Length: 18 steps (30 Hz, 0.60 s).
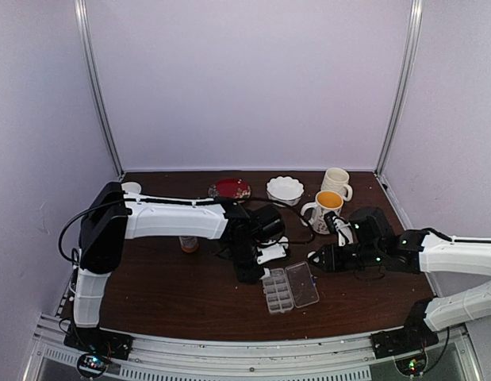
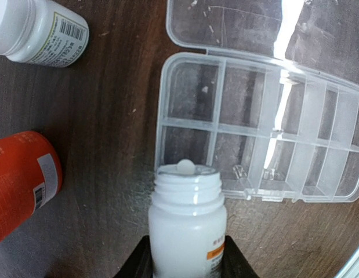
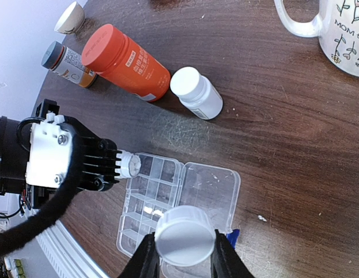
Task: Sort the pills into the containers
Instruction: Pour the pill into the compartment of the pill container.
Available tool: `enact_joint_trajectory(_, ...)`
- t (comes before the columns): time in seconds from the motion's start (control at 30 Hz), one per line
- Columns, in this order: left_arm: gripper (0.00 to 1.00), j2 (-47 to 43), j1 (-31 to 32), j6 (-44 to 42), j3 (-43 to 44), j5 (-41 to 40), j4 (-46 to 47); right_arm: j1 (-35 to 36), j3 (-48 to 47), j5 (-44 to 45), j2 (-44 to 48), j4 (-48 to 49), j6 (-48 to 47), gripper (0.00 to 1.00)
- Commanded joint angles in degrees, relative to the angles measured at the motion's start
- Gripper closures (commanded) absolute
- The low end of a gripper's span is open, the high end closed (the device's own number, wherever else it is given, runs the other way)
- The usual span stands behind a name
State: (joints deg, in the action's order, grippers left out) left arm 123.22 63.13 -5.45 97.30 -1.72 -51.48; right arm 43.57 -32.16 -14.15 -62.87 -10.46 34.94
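The room is a small booth: pale lilac walls (image 1: 245,79) framed by metal posts (image 1: 98,87), with a dark brown wooden table (image 1: 174,294) as its floor. In the wrist views the wood grain shows fine pale scratches.

At the far left, near the back wall, sits a small white cup-shaped thing (image 1: 131,188). Next come a grey-capped bottle (image 3: 64,59) and an orange bottle (image 3: 126,61) close together, then a capped white bottle (image 3: 196,92) just beside the orange one.

The left arm (image 1: 174,218) stretches across to the table's middle. The left gripper (image 2: 188,260) is clenched around an open white bottle (image 2: 188,220), tipped so that its mouth is at the rim of a corner compartment. One round pill (image 2: 185,167) rests on the bottle's lip.

The pill box (image 2: 162,127) lies flat near the front middle of the table. Its clear lid (image 2: 254,29) is swung open beside the two rows of compartments (image 2: 266,130). A tiny whitish bit (image 2: 205,90) lies in the corner compartment of the row nearer the lid.

Along the back stand a red plate (image 1: 230,189), a white scalloped bowl (image 1: 285,190), a yellow-lined mug (image 1: 327,208) and a white mug (image 1: 335,182).

The right arm (image 1: 459,254) reaches in from the right wall. The right gripper (image 3: 184,249) is clamped on a white round cap (image 3: 185,234), near the lid side of the box.
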Motion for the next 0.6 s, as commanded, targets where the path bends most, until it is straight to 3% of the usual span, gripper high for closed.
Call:
enact_joint_trajectory(0.0, 0.91, 0.0, 0.5, 0.0, 1.9, -0.5, -1.9, -0.5, 0.8, 0.0, 1.3, 1.1, 0.4, 0.88)
enact_joint_trajectory(0.57, 0.91, -1.7, 0.8, 0.1, 4.6, -1.5, -5.5, -0.5, 1.1, -0.2, 1.4, 1.3, 0.6, 0.88)
